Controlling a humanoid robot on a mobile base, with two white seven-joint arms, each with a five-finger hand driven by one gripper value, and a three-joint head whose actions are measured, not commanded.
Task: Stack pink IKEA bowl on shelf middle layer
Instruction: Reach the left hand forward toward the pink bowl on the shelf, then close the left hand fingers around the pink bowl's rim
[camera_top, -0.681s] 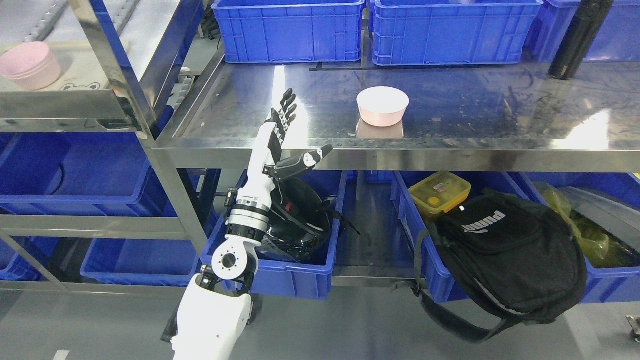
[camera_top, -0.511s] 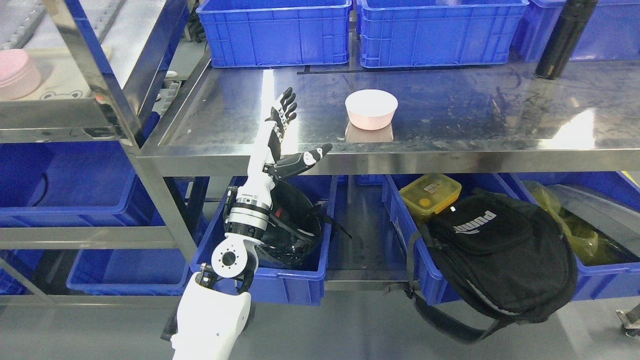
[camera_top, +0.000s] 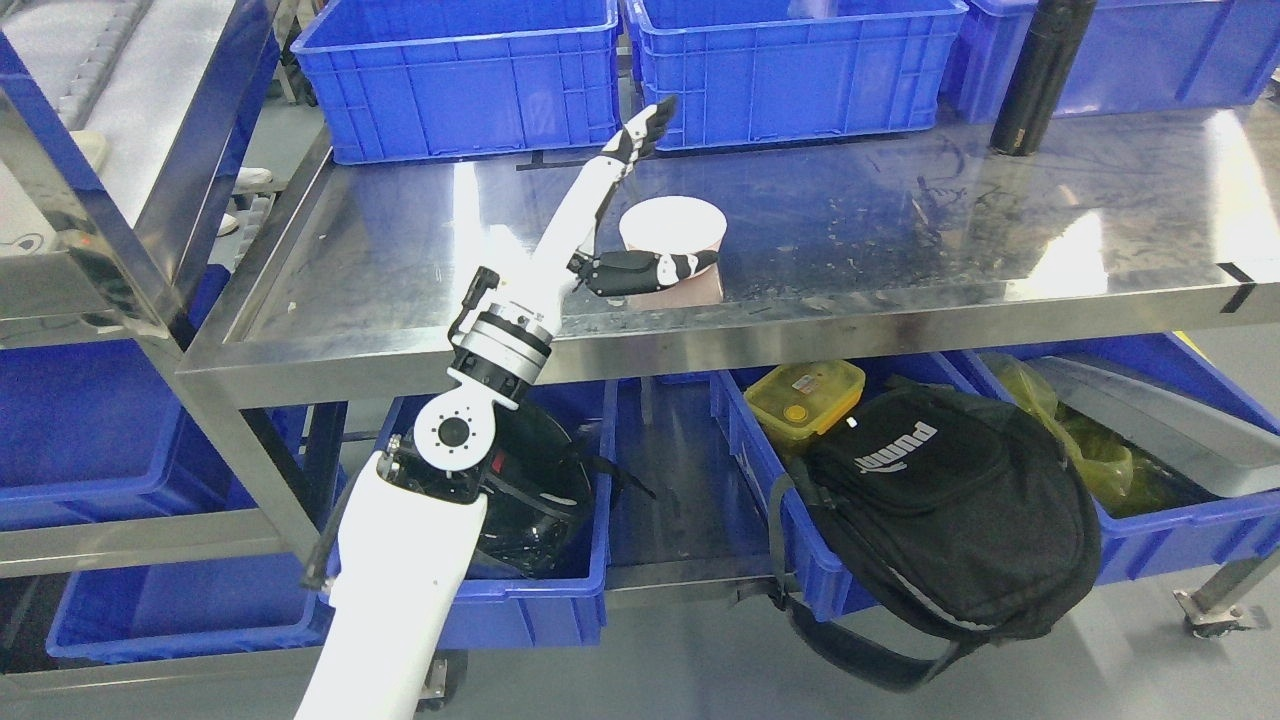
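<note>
A pink bowl (camera_top: 672, 222) with a white inside stands upright on the steel table top (camera_top: 900, 230), a little left of the middle. My left arm rises from the lower left and reaches over the table's front edge. My left hand (camera_top: 655, 190) is open at the bowl's left side. Its fingers (camera_top: 640, 125) point up and away behind the bowl, and its thumb (camera_top: 650, 270) lies across the bowl's near side. I cannot tell whether the thumb touches the bowl. The neighbouring steel shelf (camera_top: 60, 290) shows at the far left.
Blue crates (camera_top: 460, 75) line the back of the table, with a black bottle (camera_top: 1030, 75) at the back right. Below the top, blue bins hold a black helmet (camera_top: 540, 490), a yellow lunch box (camera_top: 805, 392) and a black backpack (camera_top: 950, 500).
The camera has moved, shifting the scene left and down. My left hand has risen from the table's front edge and reached forward to the bowl's left side, thumb now in front of it.
</note>
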